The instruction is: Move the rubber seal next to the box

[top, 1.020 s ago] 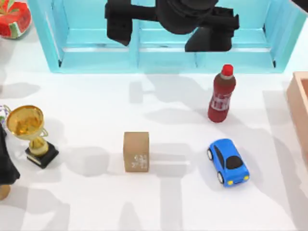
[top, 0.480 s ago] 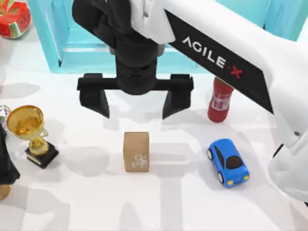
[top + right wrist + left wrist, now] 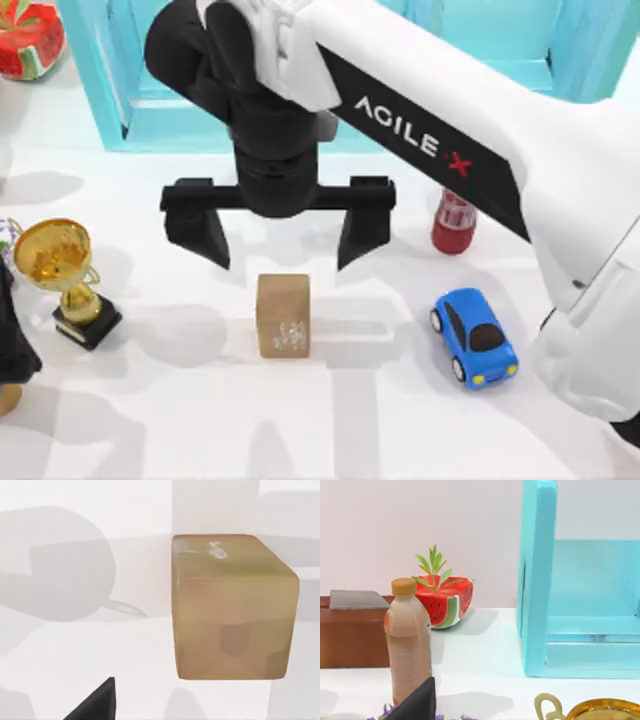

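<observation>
Above table centre: right gripper (image 3: pixel 281 238) hung wide open, empty, over rubber seal (image 3: pixel 283 315) | seal upright mid-table, left of blue toy car (image 3: pixel 474 337) | judged rigid, light, tip-prone; grip flat opp. sides, mid-height | left arm parked at left edge.

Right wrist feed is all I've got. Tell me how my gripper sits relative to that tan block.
Observer: From the top view, the right gripper is open, its fingers spread wider than the rubber seal, and it hovers just behind the seal.
Operator: Name what's on the block's right.
Observer: A blue toy car, standing apart from it.
Operator: Now the left.
Observer: A gold trophy, beside the parked left arm at the table's left edge.
</observation>
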Available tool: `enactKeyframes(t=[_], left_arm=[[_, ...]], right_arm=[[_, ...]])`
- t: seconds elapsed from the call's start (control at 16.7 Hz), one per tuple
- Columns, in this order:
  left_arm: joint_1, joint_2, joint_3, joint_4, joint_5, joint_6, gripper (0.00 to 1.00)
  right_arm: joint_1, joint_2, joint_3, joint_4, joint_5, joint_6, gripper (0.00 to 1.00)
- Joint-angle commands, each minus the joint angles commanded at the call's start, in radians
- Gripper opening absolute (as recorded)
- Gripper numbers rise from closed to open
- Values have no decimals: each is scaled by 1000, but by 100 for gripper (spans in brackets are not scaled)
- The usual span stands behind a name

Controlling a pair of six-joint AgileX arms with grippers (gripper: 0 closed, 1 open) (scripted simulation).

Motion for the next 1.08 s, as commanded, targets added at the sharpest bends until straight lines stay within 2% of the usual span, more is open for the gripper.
enactKeyframes(t=[0.36, 0.9, 1.08], left_arm=[[0, 0, 0, 0, 0, 0, 100], [0, 0, 0, 0, 0, 0, 100], [0, 0, 0, 0, 0, 0, 100]], right_arm=[[-3, -8, -64, 56, 0, -3, 100], [2, -55, -442, 387, -1, 1, 100], [3, -62, -511, 449, -1, 3, 100]])
